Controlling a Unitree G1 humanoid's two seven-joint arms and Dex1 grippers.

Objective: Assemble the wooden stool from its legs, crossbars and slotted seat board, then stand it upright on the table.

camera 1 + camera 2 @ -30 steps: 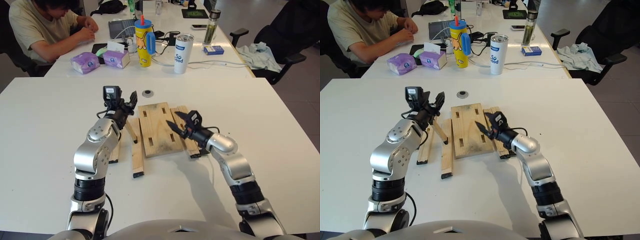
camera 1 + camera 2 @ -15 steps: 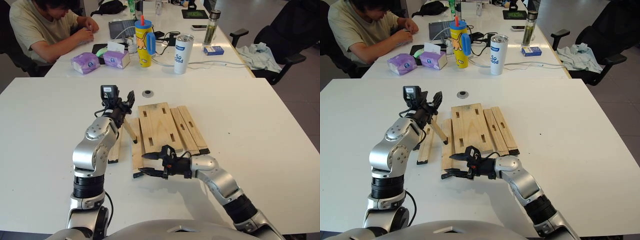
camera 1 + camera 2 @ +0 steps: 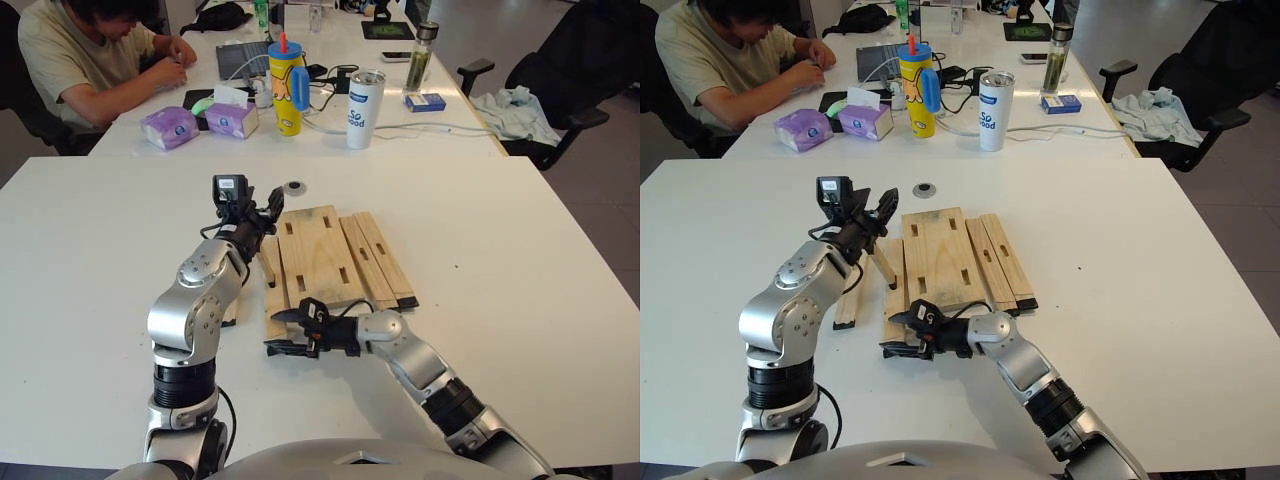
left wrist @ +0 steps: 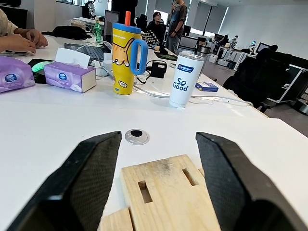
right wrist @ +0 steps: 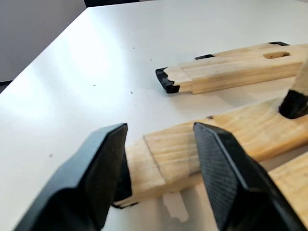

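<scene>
Stool leg (image 3: 274,300) lies flat on the desk (image 3: 520,230), its long axis pointing away from the robot, just beside the slotted seat board (image 3: 318,258) (also flat). The right end effector (image 3: 281,332) straddles the leg's near end, fingers spread. The left end effector (image 3: 262,212) hangs released near the board's far edge.

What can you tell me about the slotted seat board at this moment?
The slotted seat board is a pale, rectangular wooden panel with four small rectangular slots, lying flat on the white table. Two narrower bars lie along its right edge, a longer piece along its left. The open left gripper hovers by its far left corner; nothing grips it.
</scene>
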